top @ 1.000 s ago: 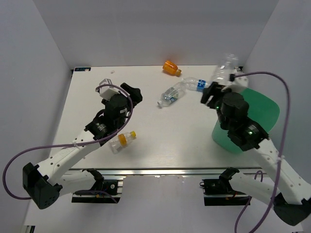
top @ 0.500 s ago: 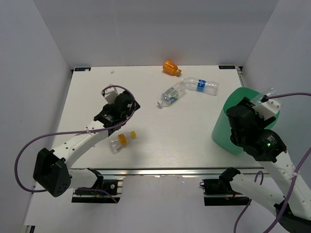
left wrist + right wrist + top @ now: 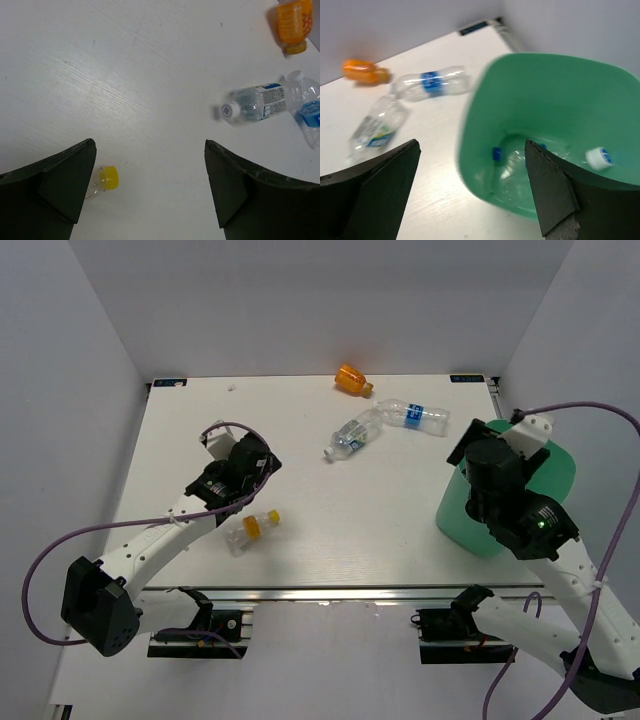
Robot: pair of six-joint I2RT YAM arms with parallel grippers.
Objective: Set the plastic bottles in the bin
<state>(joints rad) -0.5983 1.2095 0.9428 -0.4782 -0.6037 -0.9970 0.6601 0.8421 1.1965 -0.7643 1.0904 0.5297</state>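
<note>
Four bottles lie on the white table. A stubby orange bottle is at the back. A clear blue-labelled bottle and a long clear bottle touch end to end. A small clear yellow-capped bottle lies near the front left. The green bin stands at the right and holds another clear bottle with a white cap. My left gripper is open above the table, the small bottle beside its left finger. My right gripper is open over the bin's left rim.
White walls enclose the table on the left, back and right. The bin stands close to the right wall and the table's right edge. Purple cables loop from both arms.
My right gripper held a clear bottle above the bin's far side; that bottle now lies in the bin and the open gripper has moved to the left rim. My left gripper drew back toward the small bottle.
</note>
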